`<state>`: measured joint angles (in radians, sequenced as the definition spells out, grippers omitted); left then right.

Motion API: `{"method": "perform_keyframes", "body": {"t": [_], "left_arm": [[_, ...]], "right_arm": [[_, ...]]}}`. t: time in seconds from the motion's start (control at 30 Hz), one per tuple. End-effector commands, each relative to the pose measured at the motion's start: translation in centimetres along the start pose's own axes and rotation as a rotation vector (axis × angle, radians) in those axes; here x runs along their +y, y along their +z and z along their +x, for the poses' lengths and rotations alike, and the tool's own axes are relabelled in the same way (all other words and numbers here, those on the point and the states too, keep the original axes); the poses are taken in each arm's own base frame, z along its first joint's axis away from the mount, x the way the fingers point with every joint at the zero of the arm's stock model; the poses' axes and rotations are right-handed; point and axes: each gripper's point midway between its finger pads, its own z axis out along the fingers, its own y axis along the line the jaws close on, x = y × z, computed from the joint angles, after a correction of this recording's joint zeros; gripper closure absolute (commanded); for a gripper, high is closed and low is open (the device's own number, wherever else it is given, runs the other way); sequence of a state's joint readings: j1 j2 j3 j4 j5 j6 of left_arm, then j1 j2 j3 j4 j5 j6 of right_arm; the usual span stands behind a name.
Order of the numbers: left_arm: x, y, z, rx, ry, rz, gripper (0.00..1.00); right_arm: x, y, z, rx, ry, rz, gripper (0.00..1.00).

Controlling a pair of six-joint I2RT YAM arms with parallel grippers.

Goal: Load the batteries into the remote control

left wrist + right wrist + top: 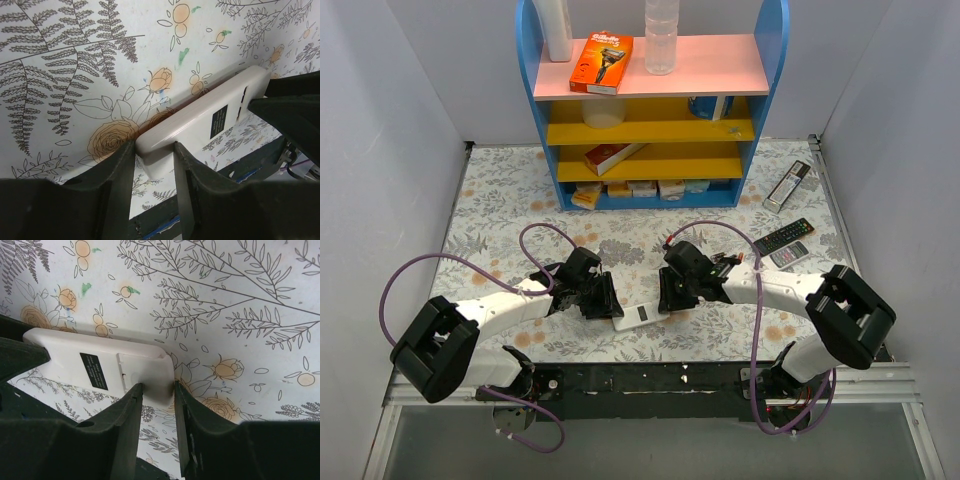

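Note:
The remote control point(642, 317) is a short white bar with its plain back up, near the table's front edge between my two arms. My left gripper point(608, 300) is shut on its left end, which shows between the fingers in the left wrist view point(154, 150). My right gripper point(670, 297) is shut on its right end, seen in the right wrist view point(157, 387). The back point(65, 352) bears a small dark label point(93, 371) and a closed battery cover point(142, 369). The remote also shows in the left wrist view point(200, 120). Batteries lie on the table behind my right gripper, partly hidden by the arm.
A blue shelf unit point(650, 100) with pink and yellow boards stands at the back, holding a razor pack point(601, 62), a bottle point(661, 35) and boxes. A silver remote point(788, 186), a black remote point(783, 236) and a grey one point(789, 255) lie at the right. The black front rail point(650, 378) is close below.

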<state>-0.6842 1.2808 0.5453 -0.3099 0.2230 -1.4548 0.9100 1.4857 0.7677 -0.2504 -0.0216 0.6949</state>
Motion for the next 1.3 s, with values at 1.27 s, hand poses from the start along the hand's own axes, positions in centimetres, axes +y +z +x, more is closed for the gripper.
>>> {"method": "perform_keyframes", "body": {"t": [1.27], "left_arm": [[1.8, 0.3, -4.8, -0.179, 0.046, -0.164, 0.49]], "right_arm": [[2.2, -0.6, -5.1, -0.076, -0.09, 0.013, 0.35]]}}
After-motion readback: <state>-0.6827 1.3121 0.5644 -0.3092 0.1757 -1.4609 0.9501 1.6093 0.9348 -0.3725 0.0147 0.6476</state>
